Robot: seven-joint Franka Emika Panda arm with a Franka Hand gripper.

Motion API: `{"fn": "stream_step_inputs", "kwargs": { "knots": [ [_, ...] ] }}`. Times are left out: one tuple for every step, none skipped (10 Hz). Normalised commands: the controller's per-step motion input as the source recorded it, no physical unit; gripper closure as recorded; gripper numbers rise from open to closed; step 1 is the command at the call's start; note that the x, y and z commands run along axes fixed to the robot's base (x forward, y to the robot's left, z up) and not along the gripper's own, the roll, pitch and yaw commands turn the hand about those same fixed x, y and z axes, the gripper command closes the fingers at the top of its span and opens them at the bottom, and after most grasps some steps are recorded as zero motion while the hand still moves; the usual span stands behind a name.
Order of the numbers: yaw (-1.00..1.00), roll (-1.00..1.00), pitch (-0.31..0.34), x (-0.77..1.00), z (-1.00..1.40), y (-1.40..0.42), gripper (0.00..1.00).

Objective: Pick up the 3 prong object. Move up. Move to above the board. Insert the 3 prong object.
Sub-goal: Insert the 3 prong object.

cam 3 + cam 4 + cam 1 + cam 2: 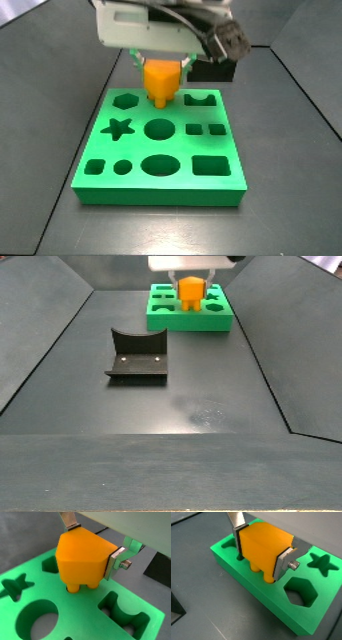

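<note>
The hand is seen clamped on the 3 prong object, with one silver finger pressed flat against its side and the opposite finger set against its other face. The orange peg is held upright over the far part of the board, and its short legs are seen at the green top surface; in a wrist view the legs reach down to the board's upper face near its edge, though whether they have entered any holes cannot be told. In both wrist views a star cut-out and a hexagon cut-out are shown open beside the peg. In a side view the hand is placed above the far middle of the board, with the 3 prong object hanging below it, just right of the hexagon hole and left of a notched cut-out. In a side view the board lies at the far end of the dark counter, and the fixture stands nearer and to the left, well apart from it.
</note>
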Motion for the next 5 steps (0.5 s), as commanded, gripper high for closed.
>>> {"fn": "stream_step_inputs", "kwargs": {
  "knots": [
    [0.0,0.27,-0.094,0.21,-0.66,0.0,1.0],
    [0.0,0.27,-0.103,0.26,-0.64,0.0,1.0],
    [0.0,0.27,-0.1,0.25,-0.64,0.0,1.0],
    [0.0,0.28,-0.094,0.18,-0.66,0.0,1.0],
    [0.0,0.28,-0.087,0.08,-0.67,0.03,1.0]
  ]
}}
